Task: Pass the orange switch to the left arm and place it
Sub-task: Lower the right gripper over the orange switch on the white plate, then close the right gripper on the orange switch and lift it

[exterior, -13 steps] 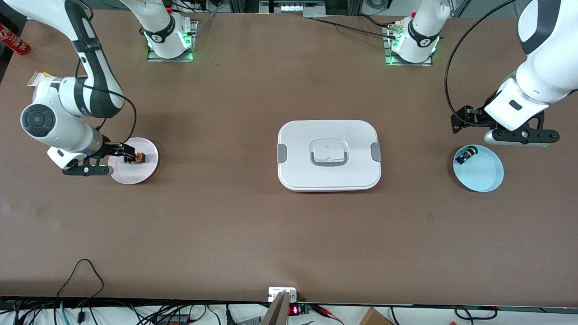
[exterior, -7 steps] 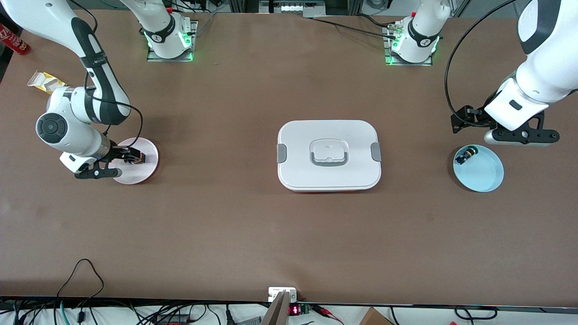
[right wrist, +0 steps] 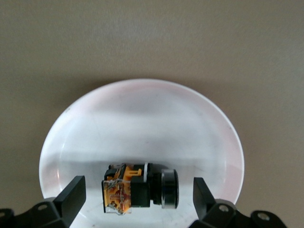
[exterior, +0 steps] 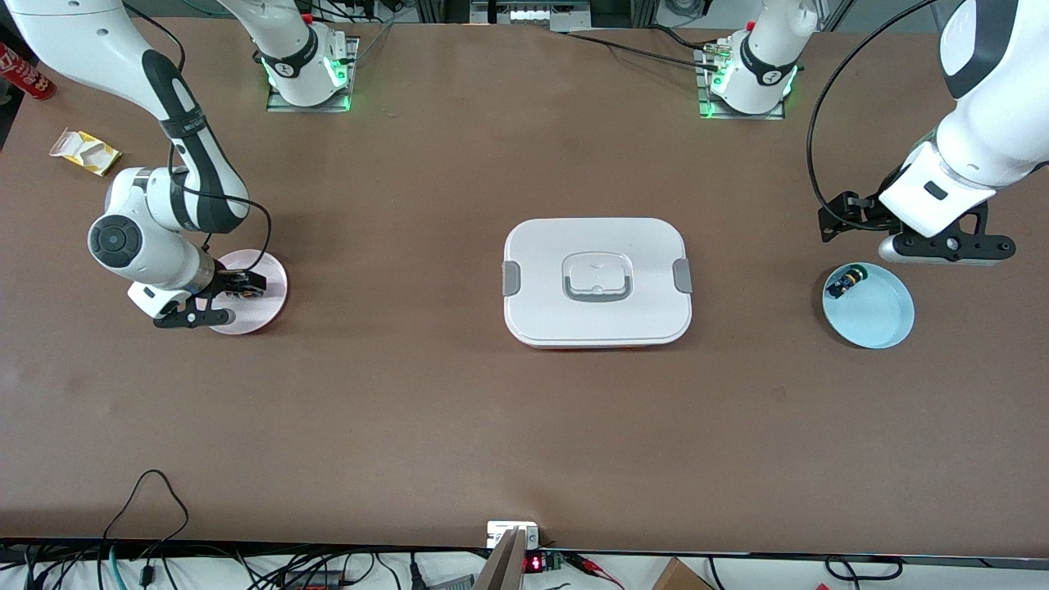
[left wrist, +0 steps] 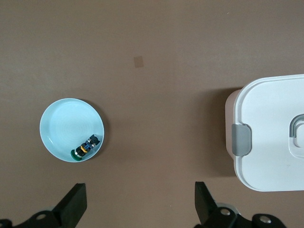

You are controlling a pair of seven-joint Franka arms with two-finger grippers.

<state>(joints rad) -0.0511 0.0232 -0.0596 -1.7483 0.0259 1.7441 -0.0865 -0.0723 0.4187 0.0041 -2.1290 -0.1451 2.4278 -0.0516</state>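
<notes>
The brown table (exterior: 459, 410) carries the white box (exterior: 597, 281) at its middle. A pink plate (exterior: 261, 305) is found directly under the right gripper (exterior: 239, 286), at that arm's end. A light blue plate (exterior: 878, 315) is placed just beside the left gripper (exterior: 946, 246). A yellow wrapper (exterior: 85, 151) is seen near the right arm's edge.

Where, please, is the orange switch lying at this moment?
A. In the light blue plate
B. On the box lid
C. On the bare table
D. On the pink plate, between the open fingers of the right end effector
D: the orange switch lies on the pink plate, with the right end effector open around it.
</notes>
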